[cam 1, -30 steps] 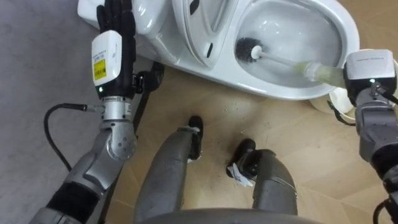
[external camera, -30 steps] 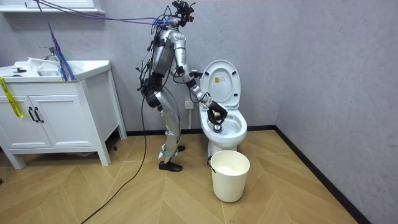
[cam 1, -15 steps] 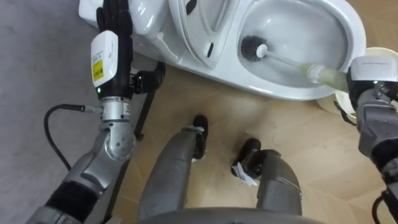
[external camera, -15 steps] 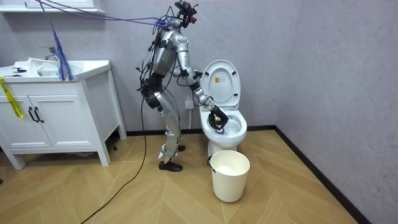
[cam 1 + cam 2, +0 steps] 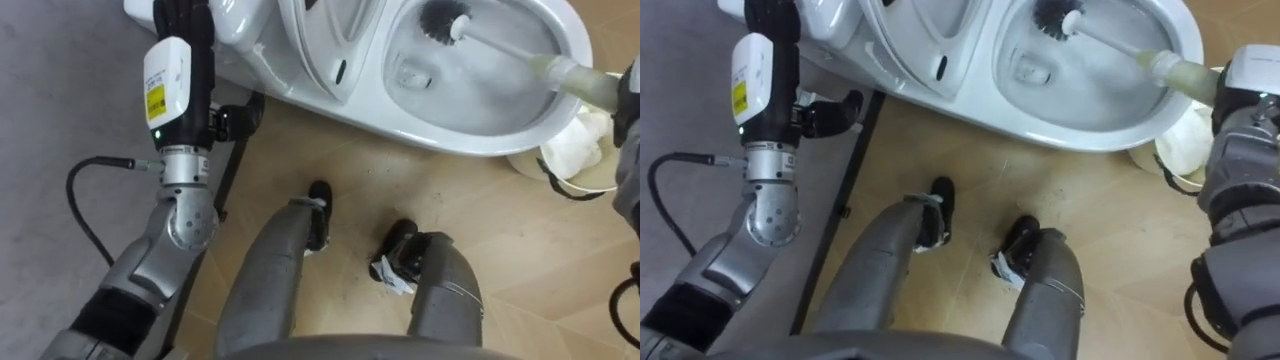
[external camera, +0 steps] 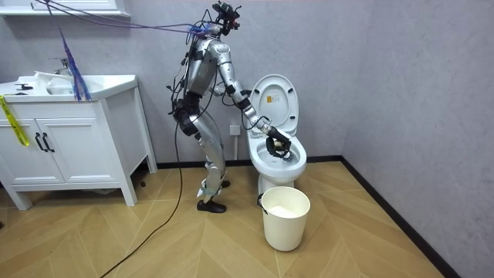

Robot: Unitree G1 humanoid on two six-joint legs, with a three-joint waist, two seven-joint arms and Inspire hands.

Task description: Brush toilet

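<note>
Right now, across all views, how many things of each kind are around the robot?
White ceramic toilet: 1
Dark-bristled toilet brush with pale handle: 1
White plastic bucket: 1
White vanity cabinet with basin: 1
Total: 4

We see a white toilet (image 5: 470, 140), and the brush (image 5: 555, 72) has black bristles, a white stem and a pale yellow-green grip. The floor (image 6: 193, 247) is light wood in herringbone pattern; the bucket (image 6: 285, 224) is cream.
</note>
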